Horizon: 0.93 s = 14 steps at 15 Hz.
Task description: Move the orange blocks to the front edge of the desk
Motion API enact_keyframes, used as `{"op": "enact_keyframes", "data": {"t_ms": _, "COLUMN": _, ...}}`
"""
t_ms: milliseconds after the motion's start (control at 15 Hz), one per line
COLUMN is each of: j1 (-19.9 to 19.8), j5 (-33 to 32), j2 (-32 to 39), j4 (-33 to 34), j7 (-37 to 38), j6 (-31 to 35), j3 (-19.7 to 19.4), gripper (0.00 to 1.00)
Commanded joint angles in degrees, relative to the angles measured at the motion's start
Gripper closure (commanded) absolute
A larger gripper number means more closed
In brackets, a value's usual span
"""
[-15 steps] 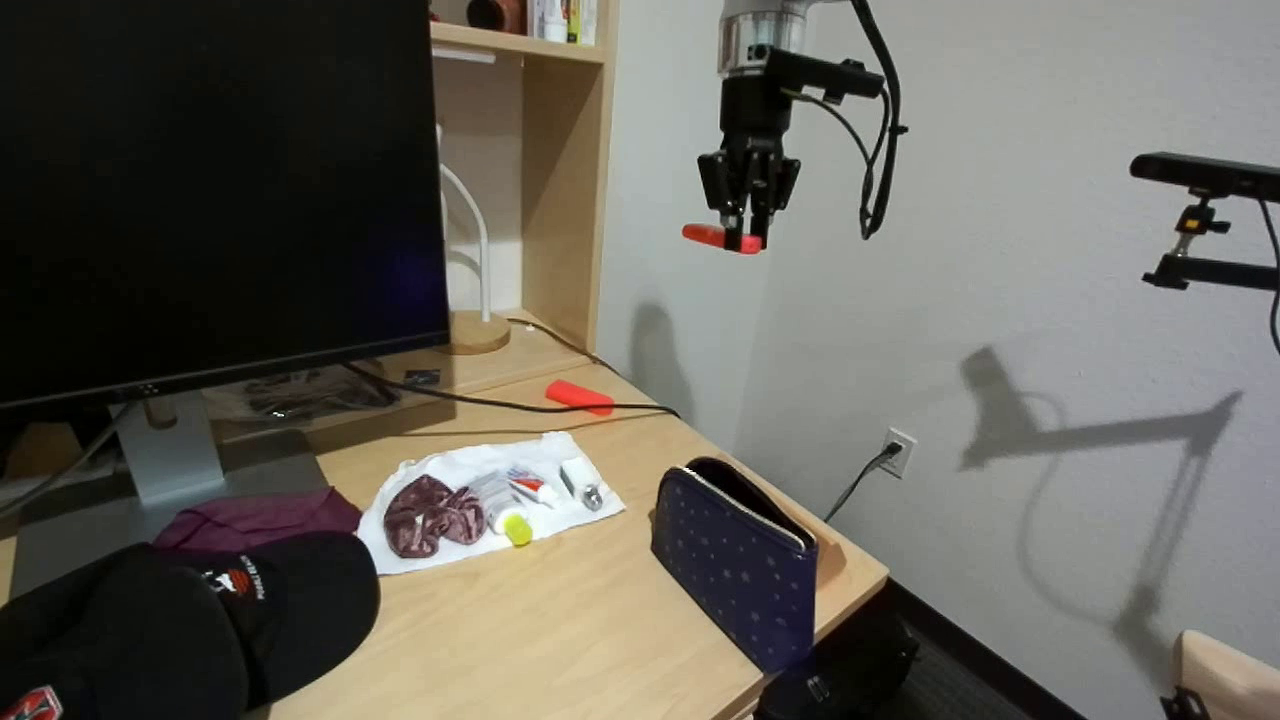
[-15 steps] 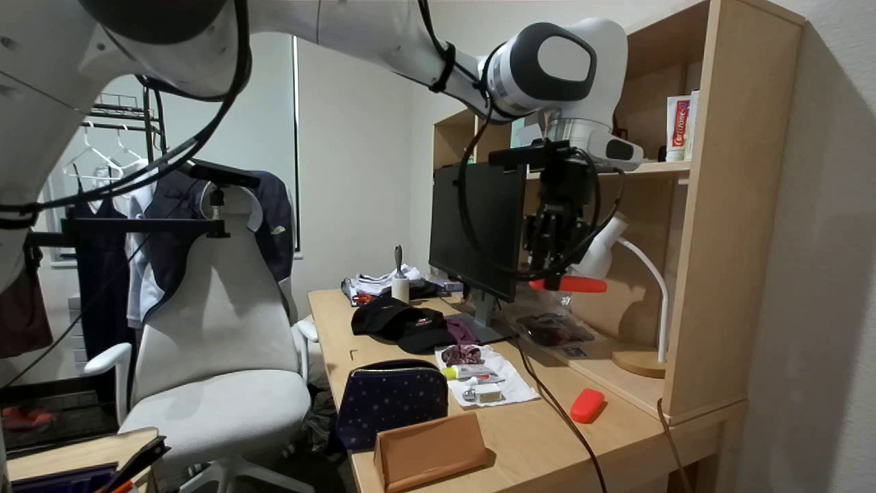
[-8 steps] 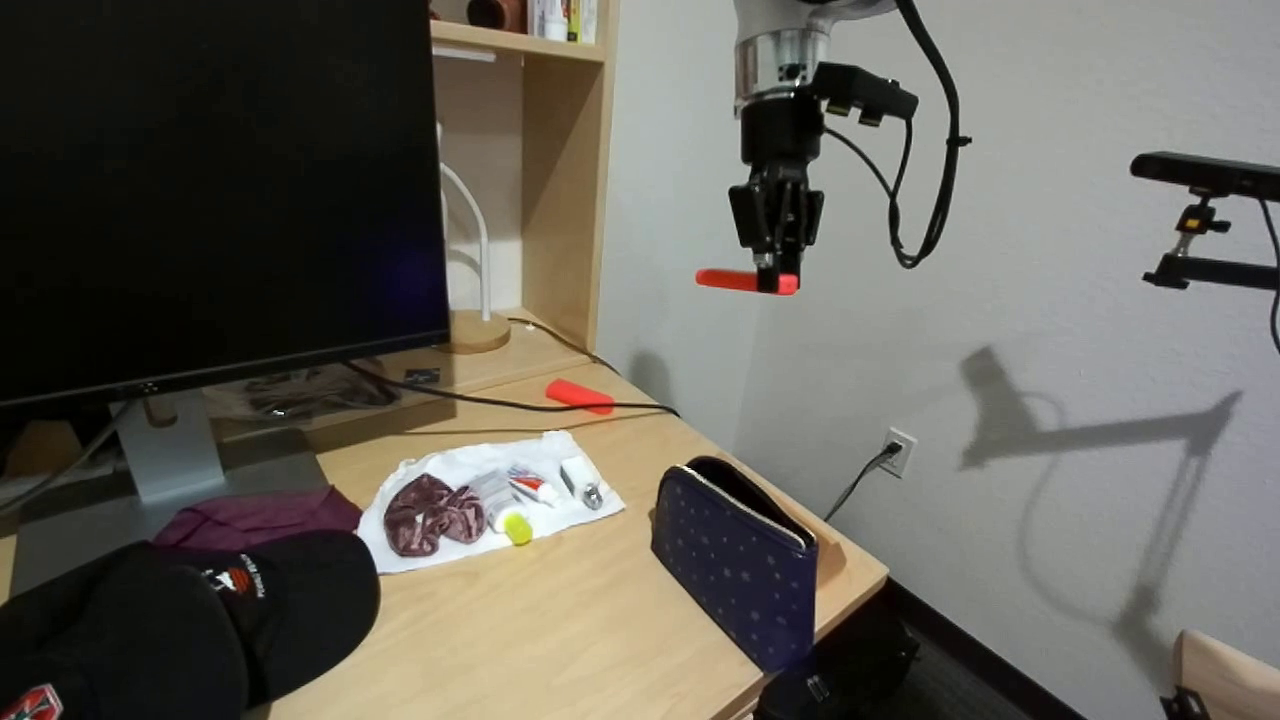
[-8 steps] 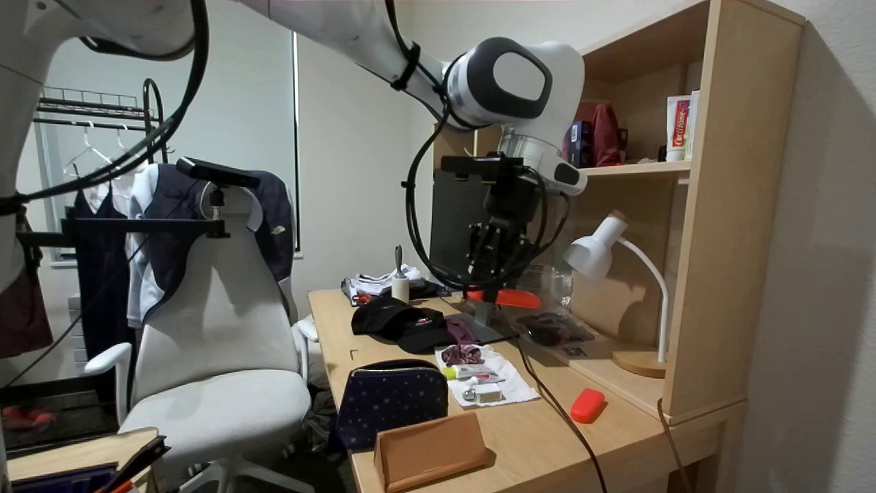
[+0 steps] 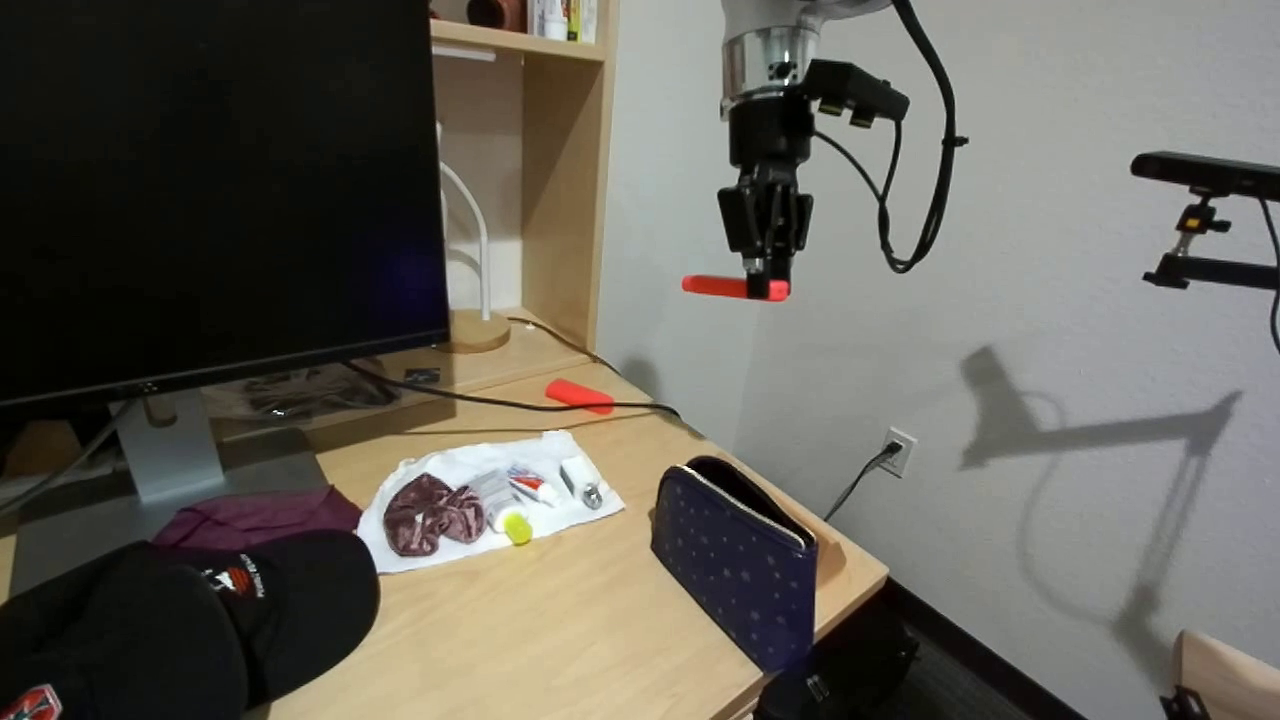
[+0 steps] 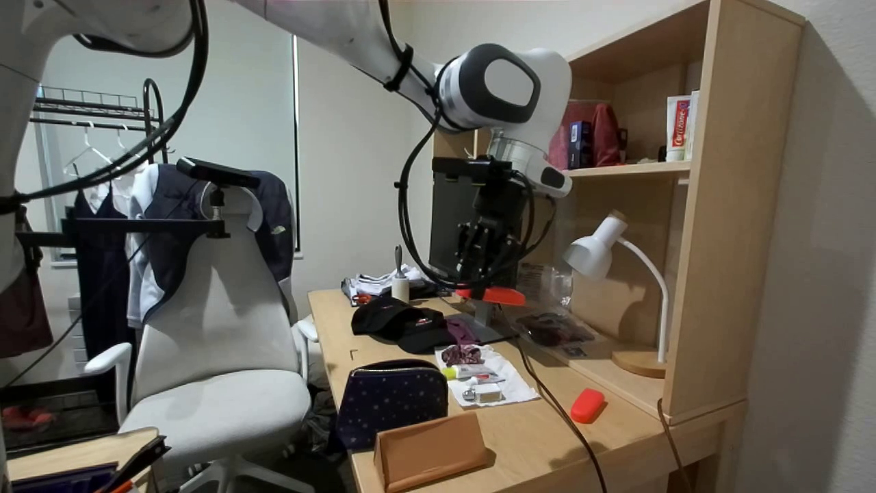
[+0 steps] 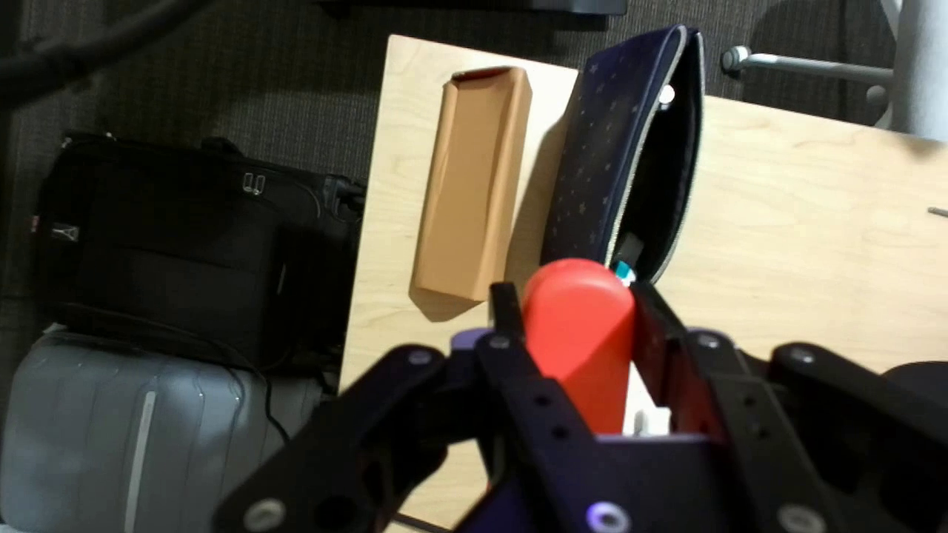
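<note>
Two orange-red blocks show. My gripper (image 5: 769, 284) is shut on one orange block (image 5: 714, 286) and holds it high above the desk (image 5: 560, 620), roughly level. The held block also shows in an exterior view (image 6: 505, 296) and, between the two fingers, in the wrist view (image 7: 578, 326). The gripper's fingers hide part of it. The other orange block (image 5: 580, 396) lies on the desk near the shelf unit, beside a black cable; it also shows in an exterior view (image 6: 587, 405). In the wrist view, the desk's edge runs past the pouch.
A dark blue starred pouch (image 5: 735, 565) stands near the desk edge, beside a tan case (image 6: 431, 448). A white cloth (image 5: 440, 470) holds small tubes and a scrunchie. Black caps (image 5: 300, 600), a monitor (image 5: 220, 190), a lamp (image 6: 595, 250) and a cable (image 6: 547, 394) are also around.
The gripper, with the orange block in it, has come down and moved left in one exterior view, right and lower in another. In the last half second it shifted only slightly.
</note>
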Motion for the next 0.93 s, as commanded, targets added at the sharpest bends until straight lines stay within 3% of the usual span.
{"op": "enact_keyframes", "data": {"t_ms": 0, "j1": 2.2, "j5": 0.1, "j2": -3.7, "j4": -5.2, "j7": -0.5, "j6": 0.0, "j3": 3.0, "gripper": 0.83}}
{"op": "enact_keyframes", "data": {"t_ms": 600, "j1": 9.4, "j5": 5.6, "j2": -11.9, "j4": -21.7, "j7": 1.3, "j6": 4.5, "j3": 9.7, "gripper": 0.83}}
{"op": "enact_keyframes", "data": {"t_ms": 667, "j1": 9.8, "j5": 6.2, "j2": -12.7, "j4": -22.8, "j7": 1.3, "j6": 5.1, "j3": 10.0, "gripper": 0.83}}
{"op": "enact_keyframes", "data": {"t_ms": 733, "j1": 9.6, "j5": 4.4, "j2": -8.8, "j4": -18.2, "j7": 1.3, "j6": 2.7, "j3": 9.5, "gripper": 0.84}}
{"op": "enact_keyframes", "data": {"t_ms": 800, "j1": 10.0, "j5": 4.5, "j2": -9.4, "j4": -18.9, "j7": 1.3, "j6": 2.9, "j3": 9.8, "gripper": 0.61}}
{"op": "enact_keyframes", "data": {"t_ms": 867, "j1": 10.2, "j5": 4.5, "j2": -9.3, "j4": -18.9, "j7": 1.3, "j6": 2.9, "j3": 9.8, "gripper": 0.61}}
